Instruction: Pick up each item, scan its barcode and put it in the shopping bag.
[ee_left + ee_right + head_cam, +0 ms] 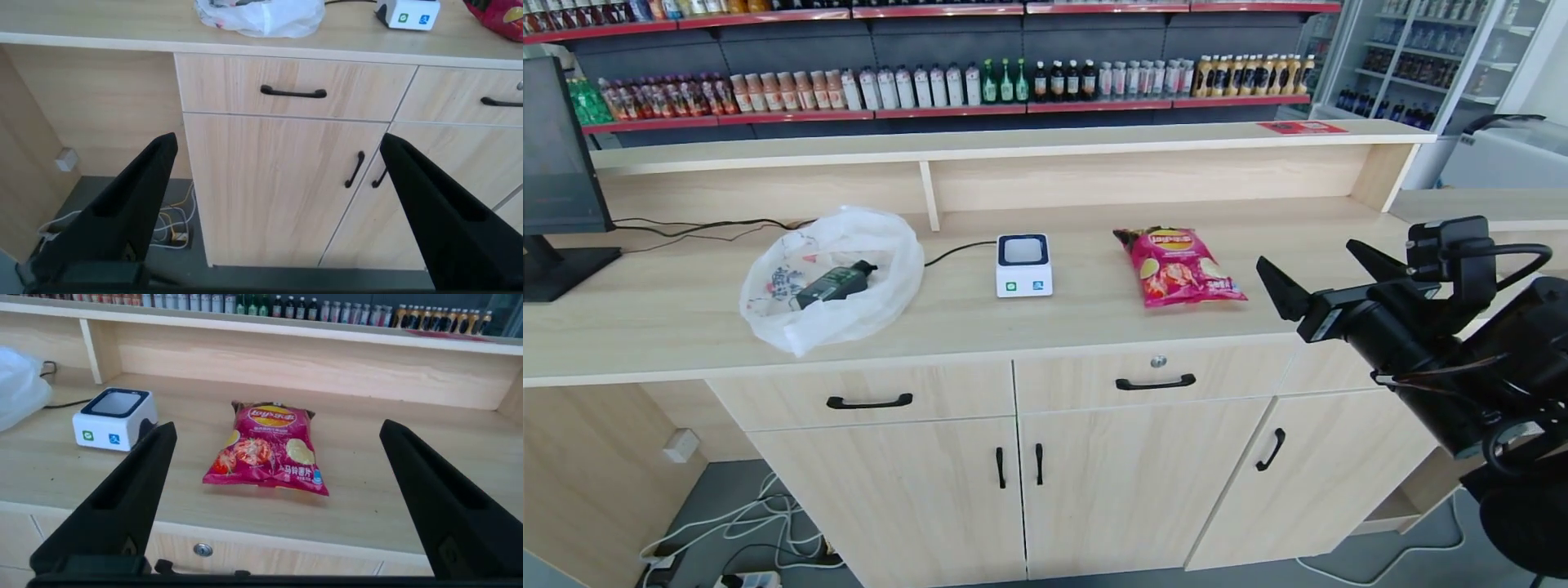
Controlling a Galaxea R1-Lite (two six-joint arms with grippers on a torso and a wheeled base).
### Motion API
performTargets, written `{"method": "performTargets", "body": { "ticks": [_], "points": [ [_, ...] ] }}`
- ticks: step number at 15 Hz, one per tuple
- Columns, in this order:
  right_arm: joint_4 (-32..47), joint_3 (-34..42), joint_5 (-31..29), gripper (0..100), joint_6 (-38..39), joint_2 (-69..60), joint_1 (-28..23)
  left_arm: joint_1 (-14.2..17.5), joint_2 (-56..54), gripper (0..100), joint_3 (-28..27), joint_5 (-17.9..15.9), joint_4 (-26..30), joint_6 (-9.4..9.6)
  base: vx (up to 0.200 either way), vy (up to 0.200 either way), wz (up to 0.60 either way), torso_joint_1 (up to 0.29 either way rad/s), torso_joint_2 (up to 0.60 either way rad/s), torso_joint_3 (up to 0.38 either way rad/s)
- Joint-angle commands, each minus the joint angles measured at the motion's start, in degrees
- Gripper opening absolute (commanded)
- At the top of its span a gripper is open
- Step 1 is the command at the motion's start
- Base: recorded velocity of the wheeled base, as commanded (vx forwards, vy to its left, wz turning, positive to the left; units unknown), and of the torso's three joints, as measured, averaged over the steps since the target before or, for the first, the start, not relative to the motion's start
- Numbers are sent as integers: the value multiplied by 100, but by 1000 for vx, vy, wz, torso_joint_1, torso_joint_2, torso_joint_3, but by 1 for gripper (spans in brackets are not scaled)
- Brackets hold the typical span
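Since a dark bottle point(833, 282) already lies inside the shopping bag point(890, 261), the crisp bag point(1178, 267) looks like the one item left. It lies flat on the worktop point(645, 318), printed face up, right of the scanner point(1023, 265) & apart from it. The shopping bag sits on the scanner's other side, slumped w/ its mouth open.

The right gripper point(1307, 255) hangs off the worktop's front edge, right of the crisp bag & not touching it. Its jaws are wide apart & aimed at the bag, per the wrist view. The left gripper point(278, 139) is low, facing the cabinet doors point(278, 188) under the worktop, jaws also spread, nothing in them.

Step in hand, IMO: grab the crisp bag w/ the right gripper. To do it well:
- Come in low at the bag's near end & pinch the crimped seal, not the puffed middle. The film looks slick & air-filled, so it'd prob. slip out of a squeeze across the belly.
- Close gently so the contents aren't crushed.
- Lift clear before swinging over.
- No barcode shows on the top face, so it's prob. underneath. That's handy, as the scanner's window faces up: hold that side level above the window, near but not touching.
- Then pass over the scanner, not through it, & release into the shopping bag's mouth.
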Motion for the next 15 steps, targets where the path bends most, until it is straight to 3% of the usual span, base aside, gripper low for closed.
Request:
{"method": "performTargets", "body": {
  "ticks": [1, 7, 10, 13, 15],
  "points": [
    [-3, -10, -4, 100, 10, 8, 9, 0, 0, 100, 0, 2, -1, -3, 200, 0, 0, 17, 7, 2],
    [-3, -27, -4, 100, 63, 60, -167, 0, 0, 100, 0, 2, -1, 6, 33, 0, 0, 4, 2, -1],
    [-3, -528, 67, 100, 71, 69, -386, 0, 0, 100, 0, 2, -1, 6, 0, 0, 0, 0, 0, 0],
    [480, -1328, 647, 100, 133, 166, -641, 0, 0, 100, 0, 2, -1, 6, 0, 0, 0, 0, 0, 0],
    [524, -2409, 779, 100, 177, 597, -738, 0, 0, 100, 0, 2, -10, -3, 0, 0, 0, 0, 0, 0]
  ]
}}
